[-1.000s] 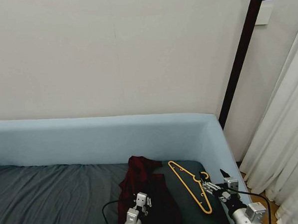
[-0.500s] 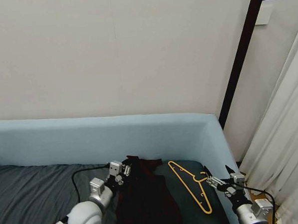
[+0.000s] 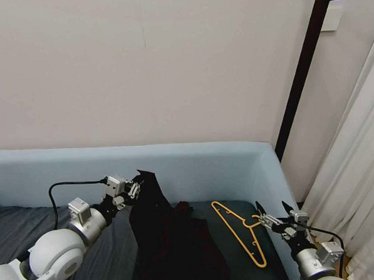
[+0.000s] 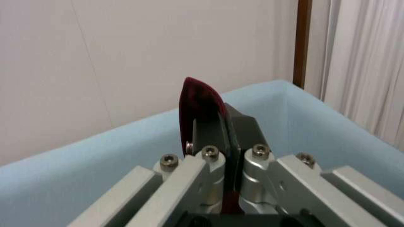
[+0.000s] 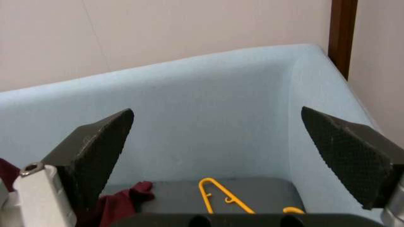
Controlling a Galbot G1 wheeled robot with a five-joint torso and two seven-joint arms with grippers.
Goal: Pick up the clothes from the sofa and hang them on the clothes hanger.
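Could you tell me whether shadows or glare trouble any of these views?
Head view: soft, even light, no glare; the dark garment shows few folds. Left wrist view: its edge, pinched in the left claw, shows a sheen. Right wrist view: the open right claw looks dark.

My left gripper [image 3: 133, 188] is silver metal with round screws [image 4: 209, 151]; a black cable [image 3: 54, 196] loops off its white arm [image 3: 50, 255]. My right gripper [image 5: 218, 146] has black, cross-hatched fingers [image 5: 346, 152].
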